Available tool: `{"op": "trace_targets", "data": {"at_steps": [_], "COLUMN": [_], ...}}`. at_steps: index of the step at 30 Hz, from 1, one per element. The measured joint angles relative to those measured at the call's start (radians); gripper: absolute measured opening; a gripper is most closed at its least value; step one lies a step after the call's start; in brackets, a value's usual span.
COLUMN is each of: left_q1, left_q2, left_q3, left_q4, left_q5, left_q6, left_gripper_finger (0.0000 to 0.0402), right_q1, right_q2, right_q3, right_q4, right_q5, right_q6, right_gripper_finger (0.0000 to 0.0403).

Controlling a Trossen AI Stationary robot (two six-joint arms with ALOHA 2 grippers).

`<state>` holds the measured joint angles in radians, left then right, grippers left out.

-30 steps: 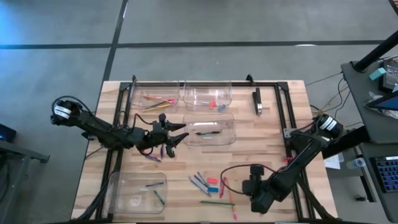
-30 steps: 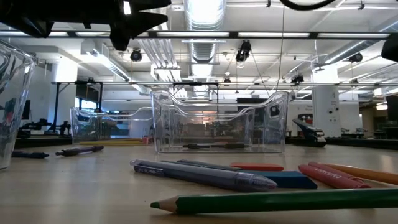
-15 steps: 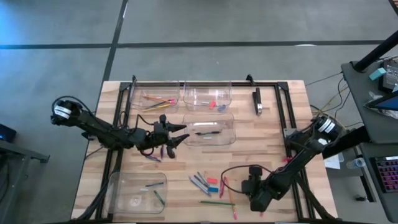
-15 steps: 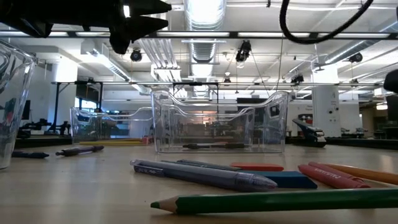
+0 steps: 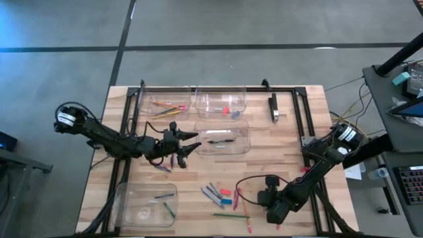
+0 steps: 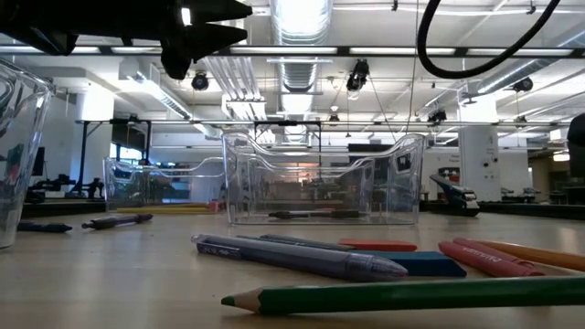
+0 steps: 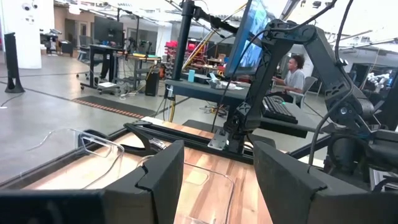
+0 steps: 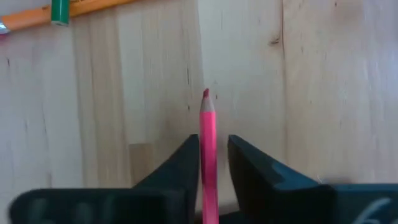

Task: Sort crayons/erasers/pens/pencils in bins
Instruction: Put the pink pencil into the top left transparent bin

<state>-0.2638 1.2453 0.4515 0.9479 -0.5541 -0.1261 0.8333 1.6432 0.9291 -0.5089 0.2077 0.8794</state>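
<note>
Near table front: right gripper (image 8: 208, 163) jaws closing on pink pencil (image 8: 208, 155); left gripper (image 5: 188, 143) released.

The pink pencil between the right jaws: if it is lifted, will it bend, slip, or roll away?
The pink pencil looks straight and thin, so probably stiff and light. The right gripper is closing on its narrow smooth shaft, so it might pivot or slip. It looks round, so set on the table it would likely roll.

A grey concrete floor (image 5: 218, 26) crossed by dark seams surrounded the pale wooden plank table (image 5: 291, 152), while white ceiling ducts (image 6: 302, 18) with bright strip lights hung above distant desks (image 7: 205, 90) where a seated person (image 7: 295, 74) faced a blue-lit monitor (image 7: 252, 37).
</note>
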Motion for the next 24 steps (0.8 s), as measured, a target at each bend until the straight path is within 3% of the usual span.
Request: {"op": "trace_targets", "data": {"at_steps": [6, 13, 19, 24], "left_q1": [0.0, 0.0, -0.001, 0.0], "left_q2": [0.0, 0.0, 0.0, 0.0], "left_q3": [0.0, 0.0, 0.0, 0.0], "left_q4": [0.0, 0.001, 0.001, 0.004], "left_q5": [0.0, 0.0, 0.015, 0.154], "left_q6": [0.0, -0.001, -0.001, 0.018], "left_gripper_finger": [0.0178, 0.0178, 0.0178, 0.0178], "right_q1": [-0.001, -0.013, -0.066, -0.139], "right_q2": [-0.015, -0.064, -0.121, -0.209], "right_q3": [0.002, 0.063, 0.184, 0.228], "right_q4": [-0.028, -0.157, -0.213, -0.057], "right_q5": [0.002, 0.003, 0.164, 0.335], "right_q6": [-0.003, -0.018, -0.192, -0.469], "right_gripper_finger": [0.002, 0.002, 0.002, 0.002]}}
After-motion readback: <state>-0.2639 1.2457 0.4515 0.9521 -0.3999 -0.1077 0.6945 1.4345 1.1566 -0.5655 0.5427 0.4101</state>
